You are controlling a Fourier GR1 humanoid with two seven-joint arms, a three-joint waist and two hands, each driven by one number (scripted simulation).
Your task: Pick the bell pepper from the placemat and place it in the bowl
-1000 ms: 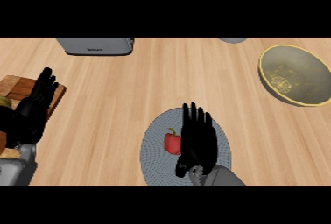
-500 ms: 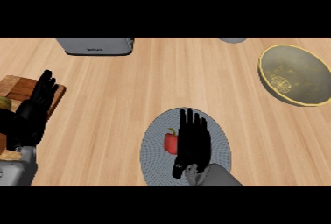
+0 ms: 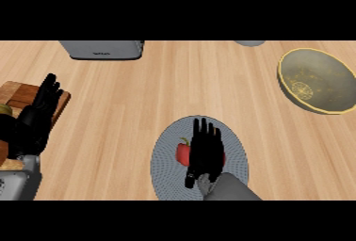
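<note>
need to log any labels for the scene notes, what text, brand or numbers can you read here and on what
No text can be read.
Grey appliance at the counter's far edge: a small dark mark on its front, too blurred to read.
Bowl, placemat, bell pepper, wooden board: no writing visible.

Right robot hand [image 3: 206, 153] fingers straight, flat; left robot hand [image 3: 36, 123] resting open.
</note>
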